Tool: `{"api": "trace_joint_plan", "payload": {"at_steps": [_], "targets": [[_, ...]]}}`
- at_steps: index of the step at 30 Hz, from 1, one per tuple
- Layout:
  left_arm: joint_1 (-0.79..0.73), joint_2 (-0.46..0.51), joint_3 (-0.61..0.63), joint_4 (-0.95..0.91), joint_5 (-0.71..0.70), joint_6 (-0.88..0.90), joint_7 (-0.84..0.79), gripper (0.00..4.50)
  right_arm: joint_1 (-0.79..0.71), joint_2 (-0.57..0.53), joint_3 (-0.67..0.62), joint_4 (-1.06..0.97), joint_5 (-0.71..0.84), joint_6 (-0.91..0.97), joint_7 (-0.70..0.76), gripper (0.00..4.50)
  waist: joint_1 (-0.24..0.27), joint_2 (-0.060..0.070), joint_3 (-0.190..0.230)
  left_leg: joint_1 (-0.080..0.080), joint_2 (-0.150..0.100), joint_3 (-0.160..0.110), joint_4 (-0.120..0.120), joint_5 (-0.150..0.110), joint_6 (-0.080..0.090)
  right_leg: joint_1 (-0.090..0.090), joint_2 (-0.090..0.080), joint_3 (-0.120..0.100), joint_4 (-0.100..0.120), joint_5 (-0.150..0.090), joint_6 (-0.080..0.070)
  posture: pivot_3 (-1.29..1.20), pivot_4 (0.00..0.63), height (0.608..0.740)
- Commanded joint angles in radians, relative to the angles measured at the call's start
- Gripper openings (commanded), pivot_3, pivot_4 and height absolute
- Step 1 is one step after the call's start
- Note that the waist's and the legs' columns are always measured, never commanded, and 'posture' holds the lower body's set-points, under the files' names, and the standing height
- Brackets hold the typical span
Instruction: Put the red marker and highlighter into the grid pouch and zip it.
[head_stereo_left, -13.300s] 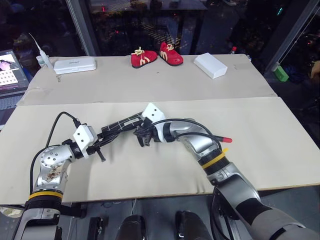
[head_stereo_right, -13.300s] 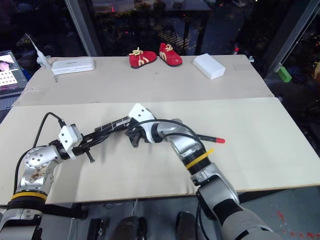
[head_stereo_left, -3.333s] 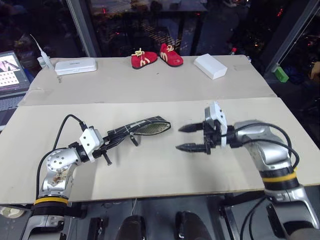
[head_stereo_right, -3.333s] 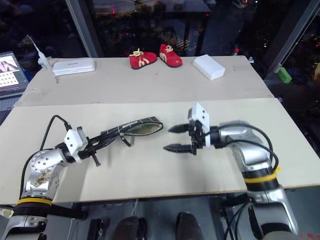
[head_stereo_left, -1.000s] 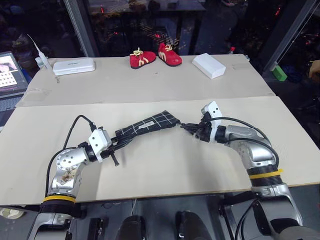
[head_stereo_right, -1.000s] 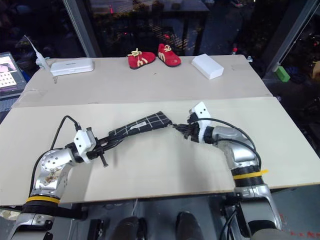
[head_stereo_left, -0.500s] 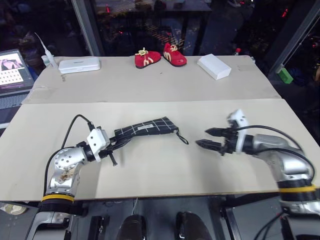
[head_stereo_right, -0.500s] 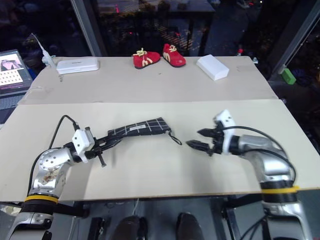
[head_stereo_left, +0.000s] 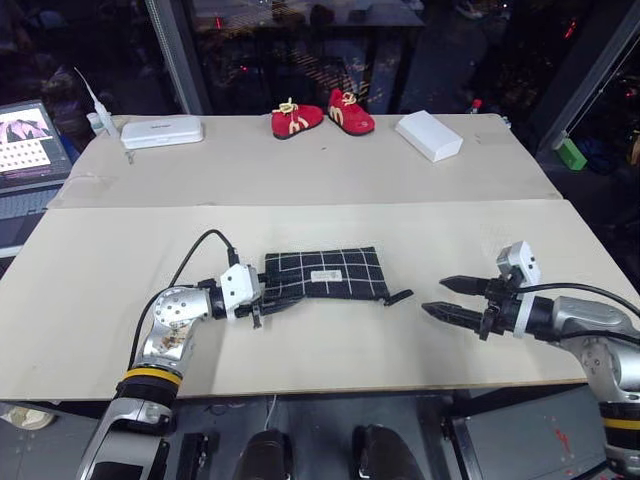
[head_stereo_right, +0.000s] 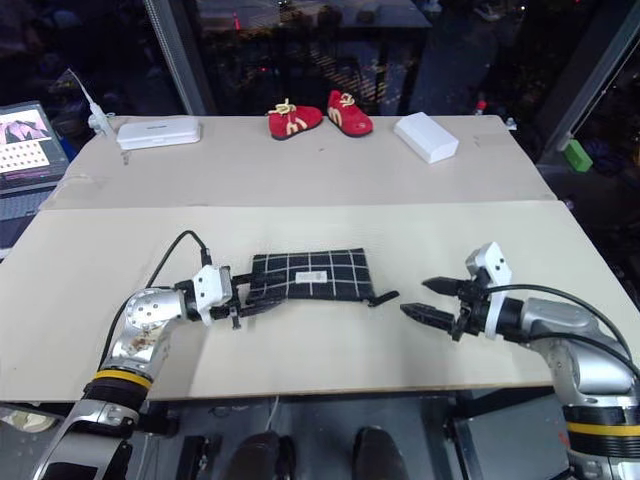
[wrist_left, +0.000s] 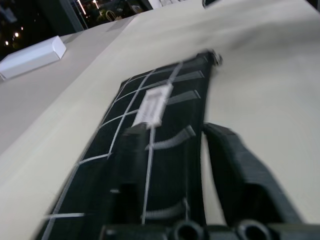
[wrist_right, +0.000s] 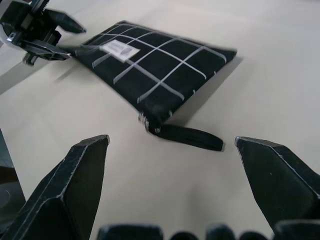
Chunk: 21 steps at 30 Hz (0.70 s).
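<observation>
I see the grid pouch (head_stereo_left: 325, 273) lying flat on the counter (head_stereo_left: 300, 180), label up, its zipper strap (head_stereo_left: 398, 297) trailing toward my right gripper (head_stereo_left: 440, 297). That gripper sits well apart from the pouch, jaws spread wide, nothing held. My left gripper (head_stereo_right: 252, 297) is at the pouch's left end; its jaws stand partly open, one over the fabric, one beside its edge. Red marker and highlighter: location cannot be told.
</observation>
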Motion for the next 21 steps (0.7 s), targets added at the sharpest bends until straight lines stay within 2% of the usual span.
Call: {"api": "trace_joint_plan", "payload": {"at_steps": [1,6,12,17,21], "targets": [[0.031,0.028,0.041,-0.172,-0.126,0.214,0.012,3.66,-0.016,-0.003,-0.005,0.002,-0.009,-0.036,-0.012,4.50,-0.002,0.000,0.000,0.000,0.000,0.000,0.000,0.000,0.000,0.000,0.000,0.000,0.000,0.000,0.000,0.00,0.150,0.740],[0.096,0.100,0.137,-0.305,-0.238,0.492,0.094,3.66,-0.034,-0.003,0.005,0.051,-0.022,-0.065,-0.007,4.50,-0.008,0.000,0.000,0.002,0.000,-0.001,0.000,0.000,0.000,0.001,0.000,0.001,0.001,0.000,0.001,0.00,0.150,0.740],[0.183,0.160,0.328,-0.374,-0.286,0.761,0.351,3.66,-0.065,0.023,-0.015,0.131,-0.028,-0.133,-0.018,4.50,-0.016,0.000,0.000,0.003,0.000,-0.002,0.000,0.000,0.000,0.002,0.000,0.001,0.001,-0.002,0.003,0.00,0.150,0.740],[0.246,0.170,0.460,-0.377,-0.305,0.772,0.411,3.66,-0.103,0.055,-0.027,0.190,-0.010,-0.143,-0.019,4.50,-0.016,0.000,0.000,0.003,0.000,-0.002,0.000,0.000,0.000,0.002,0.000,0.001,0.001,-0.001,0.001,0.00,0.150,0.740],[0.264,0.164,0.496,-0.374,-0.311,0.772,0.432,3.66,-0.132,0.065,-0.005,0.228,-0.035,-0.168,-0.008,4.50,-0.014,0.000,0.000,0.003,0.000,-0.001,0.000,0.000,0.000,0.002,-0.001,0.001,0.001,0.000,0.000,0.00,0.150,0.740]]}}
